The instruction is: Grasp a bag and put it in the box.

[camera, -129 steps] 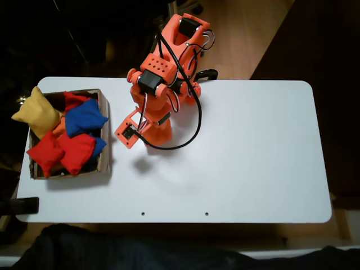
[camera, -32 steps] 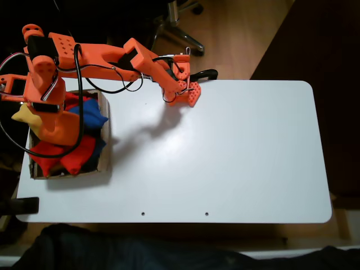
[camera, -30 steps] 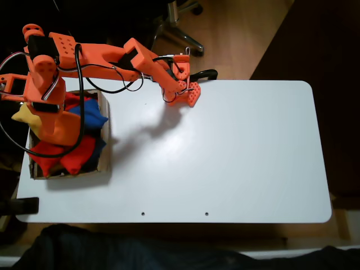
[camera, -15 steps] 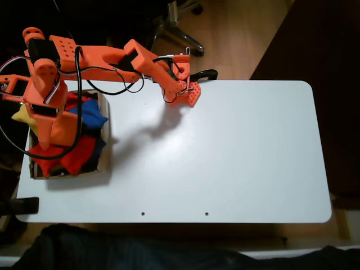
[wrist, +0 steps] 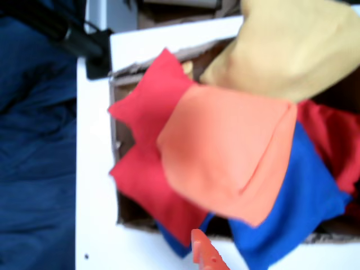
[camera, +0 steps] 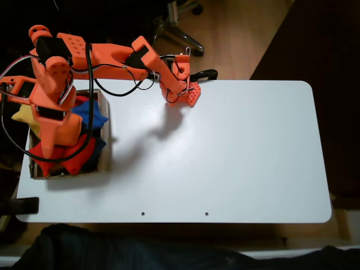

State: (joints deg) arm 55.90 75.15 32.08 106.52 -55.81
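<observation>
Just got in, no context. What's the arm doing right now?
The arm is stretched out over the box at the table's left end in the fixed view. The wrist view shows the orange bag over a pile of red, blue and yellow bags in the box. The gripper points down at the pile; it is open and isn't gripping the orange bag.
</observation>
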